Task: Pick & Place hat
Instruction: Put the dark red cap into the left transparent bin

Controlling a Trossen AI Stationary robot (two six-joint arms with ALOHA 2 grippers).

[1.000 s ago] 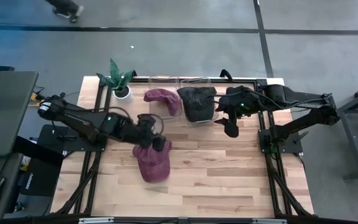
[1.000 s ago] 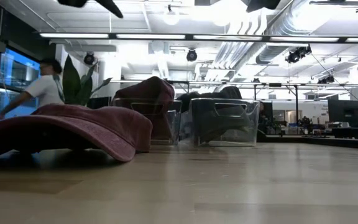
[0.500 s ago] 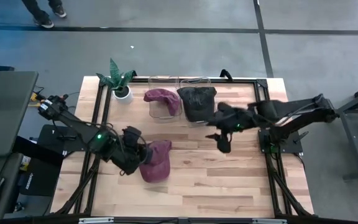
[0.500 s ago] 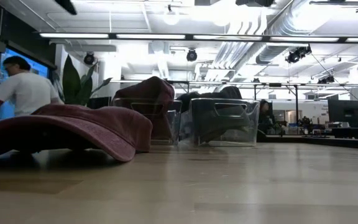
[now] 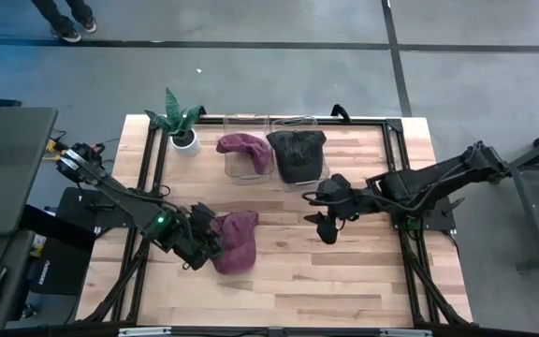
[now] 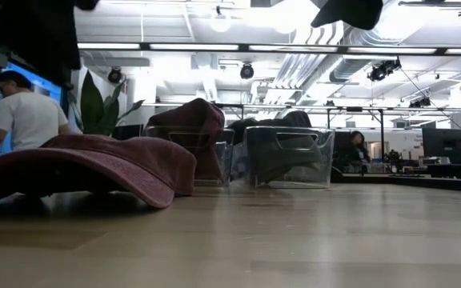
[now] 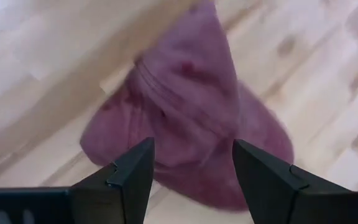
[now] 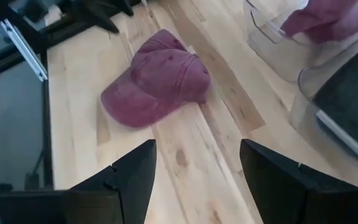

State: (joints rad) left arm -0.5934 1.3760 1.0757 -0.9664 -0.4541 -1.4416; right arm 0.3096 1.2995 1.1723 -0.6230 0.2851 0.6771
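Item: loose maroon cloth baseball cap, lying flat on the pale wooden plank surface, left of centre, crown and brim both resting on the boards. Not held by anything. The low view shows it sagging on the boards, brim down.

Left claw: well above the surface, just beside the cap's left edge. Its wrist view shows the two dark fingers spread apart with the cap between and beyond them; nothing is clamped. There is no contact with the fabric.

Right claw: over the middle of the surface, well apart from the loose cap, near the bins. Fingers parted, empty, pointed toward the cap.

Containers: two clear plastic bins side by side at the far edge. The left clear bin holds a second maroon cap; the right clear bin holds a dark charcoal cap.

Other: small potted green plant in a white pot at the far left corner. A person in a white shirt is in the room beyond.

Progress, as judged: two caps already sit binned; one remains out. The pick of this last cap appears lined up but not made. Left to do: close on the fabric, lift, carry to a bin, release.
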